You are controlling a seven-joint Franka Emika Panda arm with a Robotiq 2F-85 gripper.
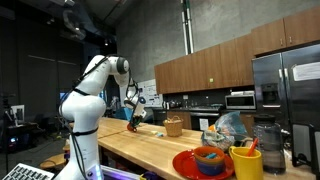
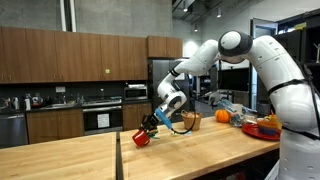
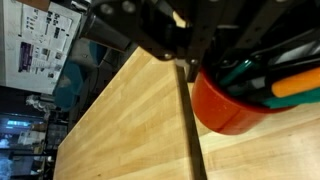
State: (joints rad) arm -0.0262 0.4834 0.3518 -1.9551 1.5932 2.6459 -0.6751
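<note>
Red cup (image 2: 141,139) in closed hand (image 2: 148,130)

Dim indoor light, grainy, wrist view blurred

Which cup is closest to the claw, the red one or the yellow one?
The red cup: the claw grips it, while the yellow cup stands far off beside the red plate.
</note>
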